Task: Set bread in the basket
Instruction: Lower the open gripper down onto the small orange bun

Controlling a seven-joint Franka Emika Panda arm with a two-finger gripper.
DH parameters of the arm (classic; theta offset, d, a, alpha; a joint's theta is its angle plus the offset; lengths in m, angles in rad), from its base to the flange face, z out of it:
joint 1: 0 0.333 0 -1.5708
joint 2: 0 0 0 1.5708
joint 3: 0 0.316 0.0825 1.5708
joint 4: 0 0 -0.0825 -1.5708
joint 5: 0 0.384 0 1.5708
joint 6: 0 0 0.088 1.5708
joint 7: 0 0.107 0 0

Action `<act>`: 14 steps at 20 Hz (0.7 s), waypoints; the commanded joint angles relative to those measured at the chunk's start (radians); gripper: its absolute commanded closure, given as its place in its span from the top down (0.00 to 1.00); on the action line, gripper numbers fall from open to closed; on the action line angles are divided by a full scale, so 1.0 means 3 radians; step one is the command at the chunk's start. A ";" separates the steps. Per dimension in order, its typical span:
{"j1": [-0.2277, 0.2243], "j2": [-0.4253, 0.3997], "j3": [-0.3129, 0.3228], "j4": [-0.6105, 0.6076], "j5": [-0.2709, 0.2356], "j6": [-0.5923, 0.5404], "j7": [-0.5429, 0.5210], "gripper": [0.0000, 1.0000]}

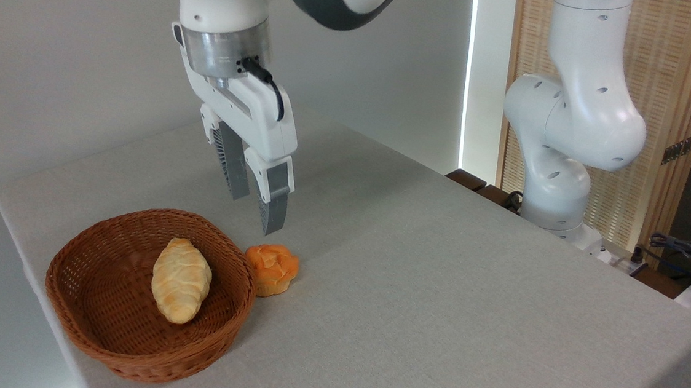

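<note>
My tool (255, 208) hung above the bench (438, 275), its two fingers parted and holding nothing, tips pointing down just above the bread (272, 267). The bread sat on the bench, outside the basket (93, 341) and touching its right rim. Inside the basket lay a pale loaf (180, 280).

The gripper (255, 215) hangs above the tabletop (437, 287), fingers (273, 210) spread apart and holding nothing, just over the orange bun (272, 266). That bun sits on the cloth, right against the outside of the wicker basket (94, 334). Inside the basket lies a pale croissant-like loaf (180, 280).
</note>
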 commanded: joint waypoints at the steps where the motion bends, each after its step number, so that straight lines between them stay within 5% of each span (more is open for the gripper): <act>1: -0.0028 -0.0156 -0.0002 -0.0394 -0.0058 0.0217 0.0063 1.00; 14: -0.0232 0.0022 -0.0017 -0.0978 -0.0048 0.0979 0.0063 1.00</act>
